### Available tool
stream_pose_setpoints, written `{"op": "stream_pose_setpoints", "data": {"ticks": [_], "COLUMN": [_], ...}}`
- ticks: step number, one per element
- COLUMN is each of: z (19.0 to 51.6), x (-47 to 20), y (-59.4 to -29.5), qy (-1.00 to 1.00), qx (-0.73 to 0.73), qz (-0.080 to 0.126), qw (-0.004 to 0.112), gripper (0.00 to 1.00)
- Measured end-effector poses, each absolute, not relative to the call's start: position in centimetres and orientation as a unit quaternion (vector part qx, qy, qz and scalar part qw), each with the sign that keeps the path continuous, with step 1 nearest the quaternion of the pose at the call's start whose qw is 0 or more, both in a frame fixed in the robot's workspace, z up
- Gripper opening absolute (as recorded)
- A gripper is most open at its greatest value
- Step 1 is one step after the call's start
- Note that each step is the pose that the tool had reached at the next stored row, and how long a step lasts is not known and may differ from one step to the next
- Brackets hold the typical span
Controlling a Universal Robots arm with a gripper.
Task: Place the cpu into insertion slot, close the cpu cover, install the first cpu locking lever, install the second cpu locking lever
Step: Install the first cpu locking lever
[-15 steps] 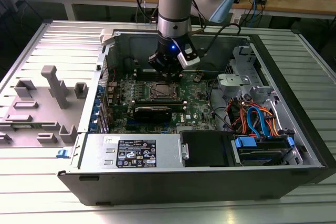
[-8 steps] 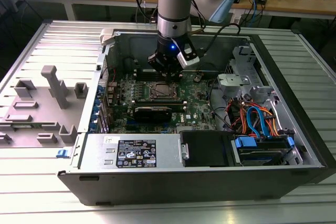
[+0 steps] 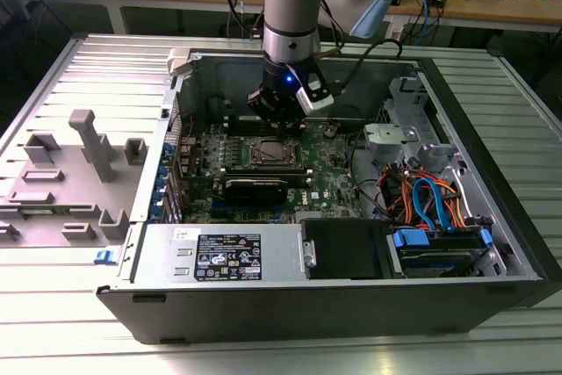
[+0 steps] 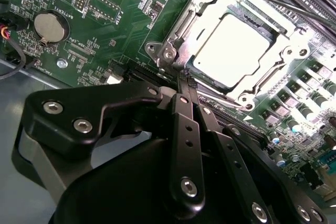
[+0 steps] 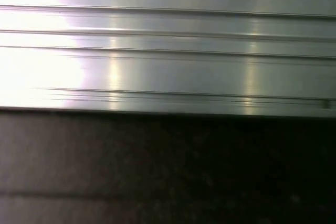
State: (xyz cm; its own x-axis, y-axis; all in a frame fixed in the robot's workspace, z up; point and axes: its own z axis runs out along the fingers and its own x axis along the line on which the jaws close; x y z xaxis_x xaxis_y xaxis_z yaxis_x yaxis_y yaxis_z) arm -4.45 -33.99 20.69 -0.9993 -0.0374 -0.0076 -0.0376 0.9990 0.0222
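In the exterior view, the arm reached down into an open computer case [image 3: 505, 217] lying on a ribbed metal counter [image 3: 97, 68]. Its hand [image 3: 275, 129] hung directly over the insertion slot [image 3: 266, 154], just short of the green motherboard [image 3: 329, 177]. The slot showed as a small square with a pale centre and a dark rim, between rows of black memory slots. A grey plastic fixture [image 3: 70, 173] stood on the counter at the exterior view's left, well apart from the work.

In the second wrist view, the hand [image 4: 185, 81] was closed, its black fingers [image 4: 185, 124] pressed together to a narrow tip with nothing visible between them. The tip sat just beside one corner of the slot, at a silvery screw post; whether it touched the metal there could not be told. The cpu [image 4: 231, 45] lay flat inside the slot, a little beyond the tip, its metal top glaring almost white under the light. The cpu cover [image 4: 210, 1] lay down around it as a silvery frame, the chip showing through its square window. A round coin battery [image 4: 50, 25] sat on the board, well clear of the hand.

In the first wrist view, bright ribbed metal [image 5: 168, 51] ran above a dark band.
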Motion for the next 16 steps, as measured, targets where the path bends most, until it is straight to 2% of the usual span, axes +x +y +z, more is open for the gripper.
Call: {"op": "stream_pose_setpoints", "data": {"ticks": [16], "z": [20.55], "x": [-4.44], "y": [-34.4], "qy": [1.0], "qx": [-0.019], "qz": [0.011], "qw": [0.003], "gripper": [0.11]}}
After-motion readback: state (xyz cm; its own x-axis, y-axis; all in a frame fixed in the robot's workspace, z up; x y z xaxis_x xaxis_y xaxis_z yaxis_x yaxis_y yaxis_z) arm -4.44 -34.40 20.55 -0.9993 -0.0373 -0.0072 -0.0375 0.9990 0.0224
